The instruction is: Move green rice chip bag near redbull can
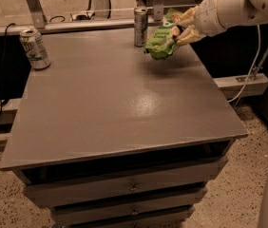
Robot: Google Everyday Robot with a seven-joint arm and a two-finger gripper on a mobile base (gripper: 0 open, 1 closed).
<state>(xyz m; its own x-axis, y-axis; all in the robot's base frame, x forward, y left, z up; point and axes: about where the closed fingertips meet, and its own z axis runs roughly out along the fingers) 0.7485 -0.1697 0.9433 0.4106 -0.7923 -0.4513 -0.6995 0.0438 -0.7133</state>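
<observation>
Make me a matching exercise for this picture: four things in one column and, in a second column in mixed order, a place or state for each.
Things:
1. bag
2. redbull can
3. soda can
4. pincer

Places or states:
A. stands at the back left corner of the table
B. shut on something green, over the back right of the table
C. stands at the back edge, just beside the bag
D. crumpled, held above the table

Pairs: 1-D, 2-C, 3-A, 4-B.
</observation>
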